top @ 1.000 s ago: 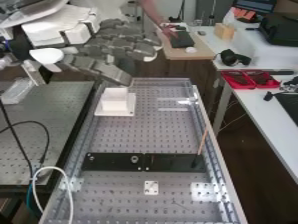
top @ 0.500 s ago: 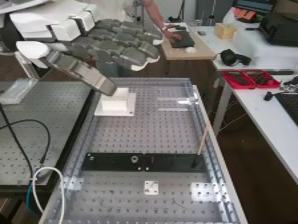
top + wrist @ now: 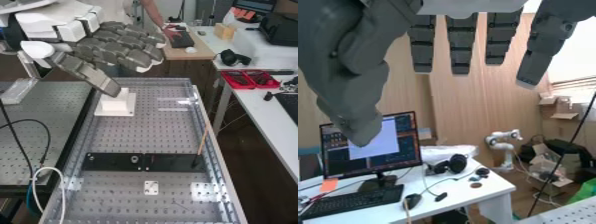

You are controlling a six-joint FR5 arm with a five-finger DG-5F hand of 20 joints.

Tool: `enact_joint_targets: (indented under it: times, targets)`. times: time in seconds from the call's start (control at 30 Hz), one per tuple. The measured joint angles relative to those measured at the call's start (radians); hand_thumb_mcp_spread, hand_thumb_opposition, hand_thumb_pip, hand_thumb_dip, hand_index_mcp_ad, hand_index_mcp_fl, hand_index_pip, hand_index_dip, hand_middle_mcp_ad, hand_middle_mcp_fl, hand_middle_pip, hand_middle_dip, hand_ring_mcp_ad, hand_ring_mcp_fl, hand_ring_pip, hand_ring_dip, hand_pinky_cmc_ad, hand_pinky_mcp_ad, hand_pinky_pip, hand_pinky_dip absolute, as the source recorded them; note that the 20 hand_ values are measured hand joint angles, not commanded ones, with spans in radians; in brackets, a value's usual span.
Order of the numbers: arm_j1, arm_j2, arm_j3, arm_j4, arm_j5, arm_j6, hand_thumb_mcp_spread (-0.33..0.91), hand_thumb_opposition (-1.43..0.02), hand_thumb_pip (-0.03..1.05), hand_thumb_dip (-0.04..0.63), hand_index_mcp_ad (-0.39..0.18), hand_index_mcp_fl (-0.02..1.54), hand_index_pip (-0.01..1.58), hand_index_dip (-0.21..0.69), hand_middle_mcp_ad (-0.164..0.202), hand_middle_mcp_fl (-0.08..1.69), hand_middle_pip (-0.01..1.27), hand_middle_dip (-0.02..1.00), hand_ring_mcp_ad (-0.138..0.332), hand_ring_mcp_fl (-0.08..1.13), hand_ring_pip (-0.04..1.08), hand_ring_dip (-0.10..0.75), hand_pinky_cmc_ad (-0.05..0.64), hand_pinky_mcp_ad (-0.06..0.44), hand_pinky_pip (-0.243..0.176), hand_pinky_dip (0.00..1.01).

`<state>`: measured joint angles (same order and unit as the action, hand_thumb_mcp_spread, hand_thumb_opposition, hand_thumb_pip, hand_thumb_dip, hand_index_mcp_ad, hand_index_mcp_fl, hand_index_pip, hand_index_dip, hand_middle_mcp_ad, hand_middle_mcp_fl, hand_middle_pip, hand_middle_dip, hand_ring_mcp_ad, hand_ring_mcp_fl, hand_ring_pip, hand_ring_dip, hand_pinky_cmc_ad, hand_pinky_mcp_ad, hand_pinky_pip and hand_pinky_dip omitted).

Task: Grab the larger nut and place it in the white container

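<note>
The hand (image 3: pixel 110 47) is at the upper left of the high view, fingers loosely extended and its thumb pointing down in front of the white container (image 3: pixel 115 106). That container is a small white box on a square white base. How high the thumb is above it, I cannot tell. In the wrist view the hand (image 3: pixel 462 47) has straight fingers apart from the thumb, with nothing between them. On the black bar (image 3: pixel 173 162) stand the larger nut and, small and faint, the smaller nut (image 3: pixel 91 158). The container's inside is hidden.
A thin wooden stick (image 3: pixel 203 141) stands up at the bar's right part. A small white plate (image 3: pixel 151 188) lies nearer. A white cable (image 3: pixel 63 187) loops at the lower left. Red trays (image 3: pixel 249 80) sit on the right-hand table.
The hand has shifted down and left from a second ago, then slightly back right. Its thumb tip now overlaps the container's top edge. The parts on the bar have not moved.
</note>
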<state>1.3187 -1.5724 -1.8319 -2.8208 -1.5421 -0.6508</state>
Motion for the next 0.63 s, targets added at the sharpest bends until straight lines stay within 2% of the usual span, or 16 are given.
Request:
enact_joint_targets:
  times: [0.3,0.63]
  targets:
    - [-0.017,-0.009,0.019,-0.020,-0.051,-0.005,0.14,-0.85,0.75,0.206,-0.113,0.07,0.35,-0.061,0.086,0.10,0.13,0.24,0.161,0.00,0.09,0.147,0.374,0.326,-0.105,0.65]
    - [-0.078,-0.021,0.040,-0.074,-0.238,-0.031,0.14,-0.85,0.75,0.206,-0.112,0.07,0.29,-0.061,0.086,0.10,0.13,0.24,0.164,0.00,0.09,0.150,0.374,0.326,-0.108,0.65]
